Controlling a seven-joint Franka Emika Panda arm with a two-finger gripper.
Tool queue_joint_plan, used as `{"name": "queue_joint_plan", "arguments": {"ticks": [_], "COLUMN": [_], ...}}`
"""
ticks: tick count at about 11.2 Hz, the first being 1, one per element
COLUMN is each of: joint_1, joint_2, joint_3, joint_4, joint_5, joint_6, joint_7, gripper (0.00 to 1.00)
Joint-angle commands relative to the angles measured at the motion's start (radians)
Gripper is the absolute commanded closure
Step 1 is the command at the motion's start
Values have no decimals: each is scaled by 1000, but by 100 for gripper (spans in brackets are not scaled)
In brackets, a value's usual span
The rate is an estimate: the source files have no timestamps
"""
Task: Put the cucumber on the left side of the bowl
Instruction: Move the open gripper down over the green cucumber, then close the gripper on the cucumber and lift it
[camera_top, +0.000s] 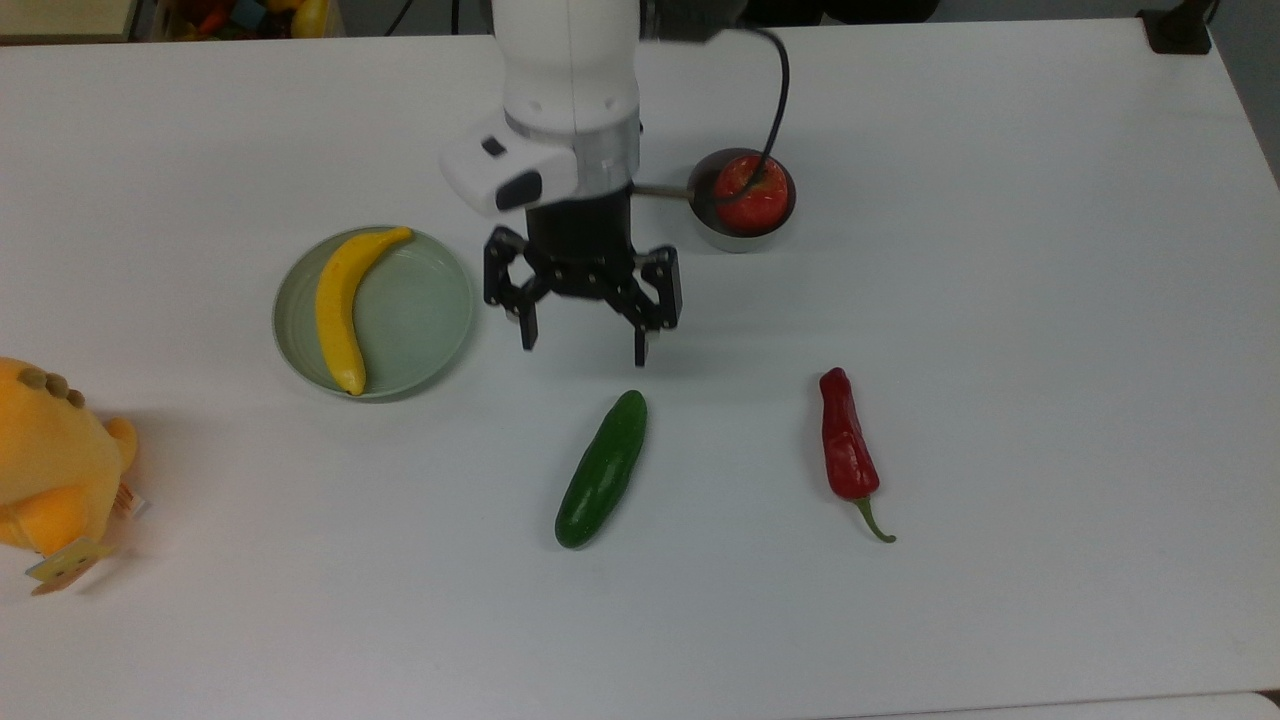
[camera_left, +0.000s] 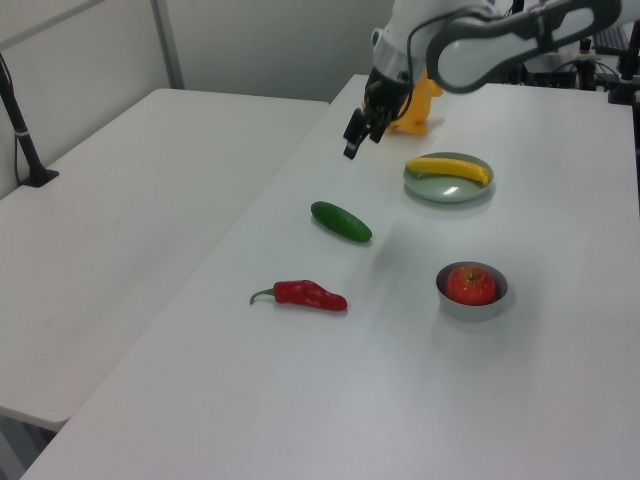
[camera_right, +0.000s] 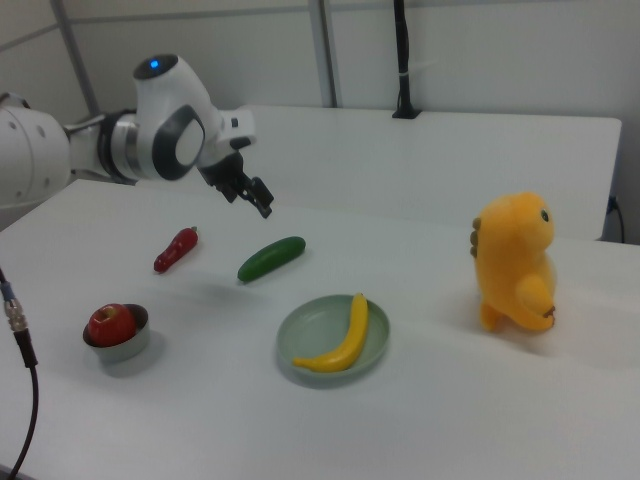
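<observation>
The dark green cucumber (camera_top: 602, 468) (camera_left: 341, 221) (camera_right: 271, 258) lies slanted on the white table, free of any grip. The small grey metal bowl (camera_top: 735, 240) (camera_left: 470, 311) (camera_right: 121, 349) holds a red apple (camera_top: 752, 200) and stands toward the top view's upper right of the cucumber. My gripper (camera_top: 584, 348) (camera_left: 351, 148) (camera_right: 263, 206) hangs open in the air, pointing down, with nothing between its fingers. In the top view it sits just above the cucumber's upper end, between the plate and the bowl.
A pale green plate (camera_top: 420, 330) with a banana (camera_top: 345, 305) lies at the top view's left of the gripper. A red chili pepper (camera_top: 846, 445) lies at the top view's right of the cucumber. A yellow plush toy (camera_top: 50, 465) sits at the top view's left edge.
</observation>
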Motion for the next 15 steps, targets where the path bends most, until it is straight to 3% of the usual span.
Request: {"name": "queue_joint_plan", "arguments": {"ticks": [1,7,10,12,15], "joint_1": [18,20,20,18,21], "joint_2": [102,218,242,259,259], "joint_3": [-11,-11,-11,-11,-9], "joint_4": [22,20,13,13,7], "joint_5": [-63,-221,-243,-255,-255], "joint_6": [138,267,267,268,268], "joint_7": [100,239,240,252,256], "gripper": [0,0,3,20,77]}}
